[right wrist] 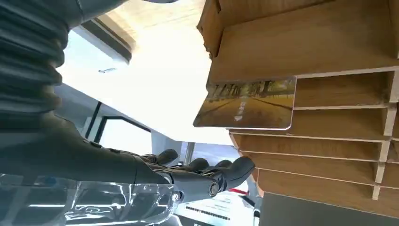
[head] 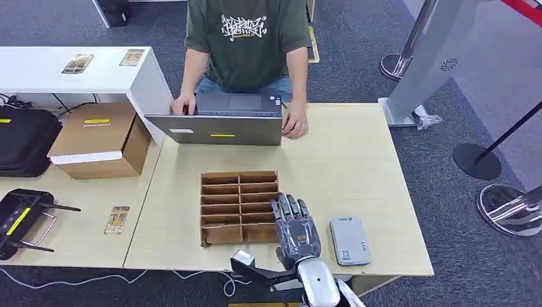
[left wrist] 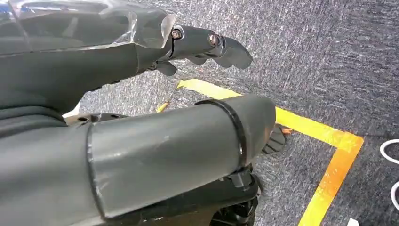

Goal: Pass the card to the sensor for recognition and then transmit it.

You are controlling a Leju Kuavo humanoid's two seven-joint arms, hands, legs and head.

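A wooden slotted rack point(head: 238, 206) sits in the middle of the light table. My right hand point(head: 295, 230) hovers flat over the rack's near right corner, fingers stretched out and holding nothing. In the right wrist view a card point(right wrist: 247, 103) with a tree-lined road picture stands in one of the rack's point(right wrist: 329, 47) slots, sticking out past its edge, a little apart from my right hand's point(right wrist: 141, 179) fingertips point(right wrist: 235, 168). The grey sensor point(head: 349, 240) lies flat just right of my hand. My left hand point(left wrist: 141, 141) hangs over the carpet, empty, fingers point(left wrist: 211, 44) apart from the thumb.
A person sits at the far side with both hands at a laptop point(head: 217, 121). A cardboard box point(head: 96, 137), a black bag point(head: 25, 141), a black antenna device point(head: 19, 217) and a loose card point(head: 117, 219) lie on the left table. Two cards point(head: 77, 63) rest on the white shelf. Barrier posts point(head: 476, 160) stand right.
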